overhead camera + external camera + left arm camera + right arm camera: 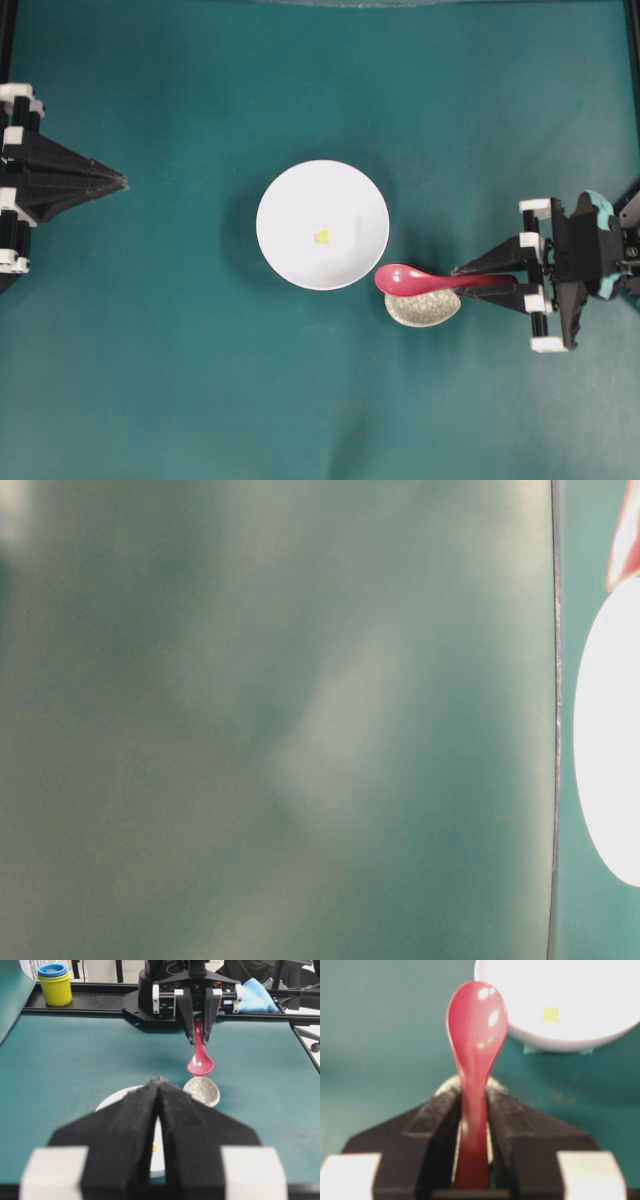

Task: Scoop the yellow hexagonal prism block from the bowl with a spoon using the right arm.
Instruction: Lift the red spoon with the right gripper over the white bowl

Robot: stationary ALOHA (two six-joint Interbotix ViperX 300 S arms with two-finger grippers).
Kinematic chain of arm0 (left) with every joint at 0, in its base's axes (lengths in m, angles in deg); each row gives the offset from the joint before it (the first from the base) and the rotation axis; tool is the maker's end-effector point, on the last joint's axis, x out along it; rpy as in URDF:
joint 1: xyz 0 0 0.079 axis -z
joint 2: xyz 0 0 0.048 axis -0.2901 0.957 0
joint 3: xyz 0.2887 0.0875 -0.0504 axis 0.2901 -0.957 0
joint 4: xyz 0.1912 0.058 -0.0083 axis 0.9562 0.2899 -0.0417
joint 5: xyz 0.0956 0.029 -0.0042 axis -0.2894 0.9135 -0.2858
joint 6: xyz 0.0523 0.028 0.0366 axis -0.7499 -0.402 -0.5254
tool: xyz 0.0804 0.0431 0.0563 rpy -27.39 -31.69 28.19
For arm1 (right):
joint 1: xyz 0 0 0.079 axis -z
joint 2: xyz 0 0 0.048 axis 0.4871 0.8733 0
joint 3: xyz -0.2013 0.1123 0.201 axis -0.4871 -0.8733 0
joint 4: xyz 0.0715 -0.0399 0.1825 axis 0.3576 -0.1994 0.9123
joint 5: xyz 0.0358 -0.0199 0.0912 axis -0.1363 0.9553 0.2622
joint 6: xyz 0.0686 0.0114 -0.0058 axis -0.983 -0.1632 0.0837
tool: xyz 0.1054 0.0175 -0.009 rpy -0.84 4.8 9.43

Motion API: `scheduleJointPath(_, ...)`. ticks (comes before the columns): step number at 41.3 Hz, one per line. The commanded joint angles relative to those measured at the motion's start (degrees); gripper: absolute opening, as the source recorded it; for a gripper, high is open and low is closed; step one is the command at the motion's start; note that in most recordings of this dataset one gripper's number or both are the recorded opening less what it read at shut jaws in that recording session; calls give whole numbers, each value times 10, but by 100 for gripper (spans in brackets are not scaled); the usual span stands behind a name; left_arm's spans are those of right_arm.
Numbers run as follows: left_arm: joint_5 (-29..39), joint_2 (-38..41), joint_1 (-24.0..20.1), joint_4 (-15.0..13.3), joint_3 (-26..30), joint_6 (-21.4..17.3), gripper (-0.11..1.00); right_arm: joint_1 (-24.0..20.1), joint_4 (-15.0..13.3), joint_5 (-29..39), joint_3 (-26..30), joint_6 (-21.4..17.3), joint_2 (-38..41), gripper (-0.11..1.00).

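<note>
From overhead, the right arm (575, 270) reaches in from the right edge, its gripper (470, 275) pointing left with both fingers clamped on the handle of the red spoon (425, 281). The spoon's head hangs over a small speckled dish (425, 310), just beside the lower right rim of the white bowl (322, 225). The block (322, 237), a tiny yellow speck, lies near the bowl's middle. The left gripper (118, 181) points right from the left edge, well apart from the bowl, its fingers pressed together. The table-level view is mostly a blurred grey-green surface; only part of the bowl (610, 750) and a red sliver (625, 540) show at the right edge. The left wrist view looks past its own closed fingers (145, 1125) at the spoon (200, 1062), lifted above the dish (202, 1091). The right wrist view shows the glossy spoon (476, 1035) squeezed between the black fingers (437, 1120), head forward, left of the bowl (560, 1000) holding the block (550, 1014).
</note>
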Motion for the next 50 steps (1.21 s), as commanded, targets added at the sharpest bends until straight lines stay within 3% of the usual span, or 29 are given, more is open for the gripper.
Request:
scheduleJointPath(1, -4, 4, -1, 2, 17, 1, 0, 24, 0, 38, 25, 13, -27, 25)
scheduleJointPath(18, -4, 3, -1, 2, 17, 1, 0, 139, -1, 237, 114, 91, -67, 25)
scheduleJointPath(27, -5, 1, -1, 2, 17, 2, 0, 180, -2, 301, 160, 114, -67, 25)
scheduleJointPath(38, -7, 0, -1, 2, 18, 2, 0, 212, -3, 366, 193, 118, -67, 25)
scheduleJointPath(50, -7, -1, -1, 2, 18, 2, 0, 215, -3, 412, 213, 117, -67, 25)
